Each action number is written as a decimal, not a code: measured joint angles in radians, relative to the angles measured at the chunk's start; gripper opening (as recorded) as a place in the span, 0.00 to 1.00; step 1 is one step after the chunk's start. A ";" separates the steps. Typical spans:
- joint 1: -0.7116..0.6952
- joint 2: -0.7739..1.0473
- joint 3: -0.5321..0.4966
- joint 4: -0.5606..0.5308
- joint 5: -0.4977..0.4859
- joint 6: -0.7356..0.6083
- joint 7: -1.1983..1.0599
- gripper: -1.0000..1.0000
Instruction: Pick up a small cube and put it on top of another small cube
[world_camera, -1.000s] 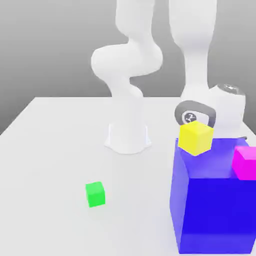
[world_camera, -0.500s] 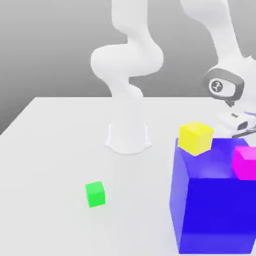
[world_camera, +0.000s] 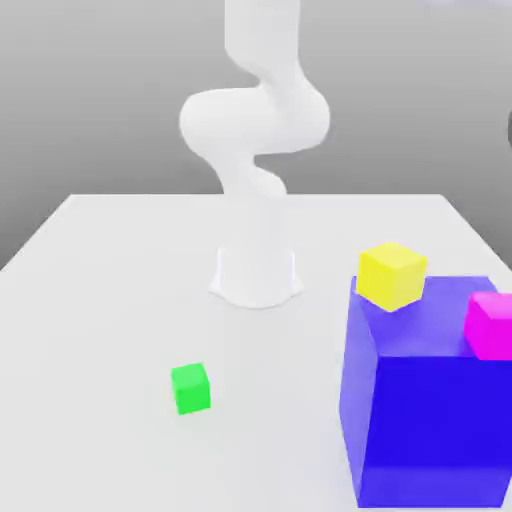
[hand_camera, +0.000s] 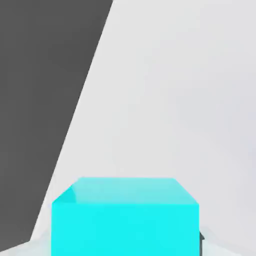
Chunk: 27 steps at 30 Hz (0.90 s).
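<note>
So the cyan cube (hand_camera: 125, 217) sits right up against the hand camera, pinched in the closed fingers and off the table (world_camera: 120, 300); pickup looks done; the green cube (world_camera: 190, 388) is alone out on the table, away from the big blue cube (world_camera: 425, 420) carrying the yellow cube (world_camera: 392, 275); carrying over and stacking remain.

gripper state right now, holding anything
Gripper: shut on the cyan cube, which sits close in front of the hand camera.
</note>
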 joint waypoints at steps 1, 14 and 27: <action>-0.019 0.009 -0.001 0.034 0.024 -0.031 -0.029 0.00; -0.310 -0.088 -0.201 0.081 0.002 -0.149 -0.293 0.00; -0.554 -0.399 -0.358 -0.393 -0.385 0.143 -0.553 0.00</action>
